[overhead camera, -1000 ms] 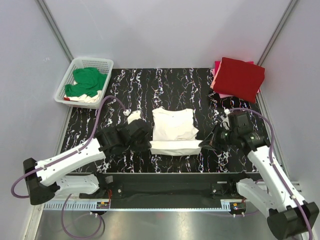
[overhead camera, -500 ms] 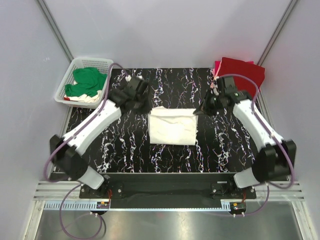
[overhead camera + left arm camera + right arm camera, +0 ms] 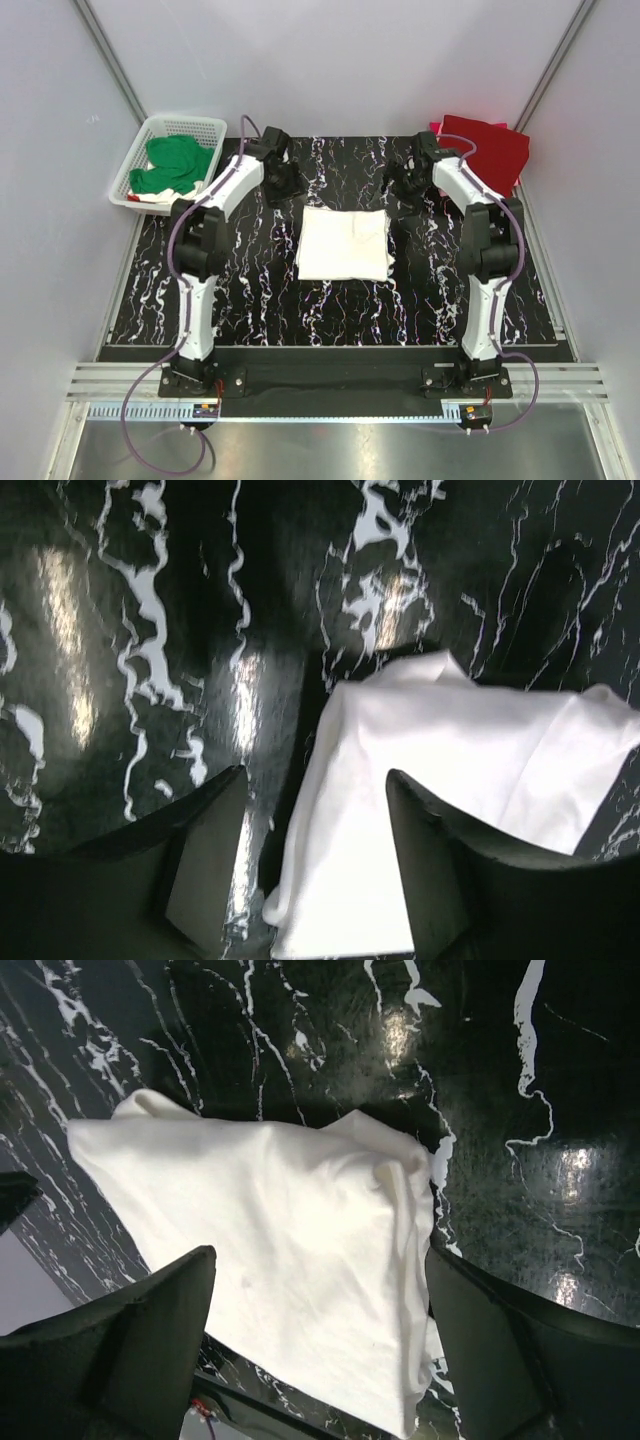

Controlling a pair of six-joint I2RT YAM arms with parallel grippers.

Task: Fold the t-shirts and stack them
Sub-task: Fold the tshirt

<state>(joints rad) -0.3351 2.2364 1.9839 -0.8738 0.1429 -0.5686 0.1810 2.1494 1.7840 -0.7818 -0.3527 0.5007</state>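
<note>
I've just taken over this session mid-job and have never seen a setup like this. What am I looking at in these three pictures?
Two robot arms are bolted at the near edge of a black marbled table. The wide picture comes from a fixed camera above and behind them. The other two come from a camera on each wrist, looking down past that arm's own dark fingers.

In the middle of the table lies a folded white t-shirt. The left gripper and the right gripper hover near its far corners. Both have their jaws apart and are holding nothing.

At the far left, a white basket holds a green shirt. At the far right lies a folded red shirt.
</note>
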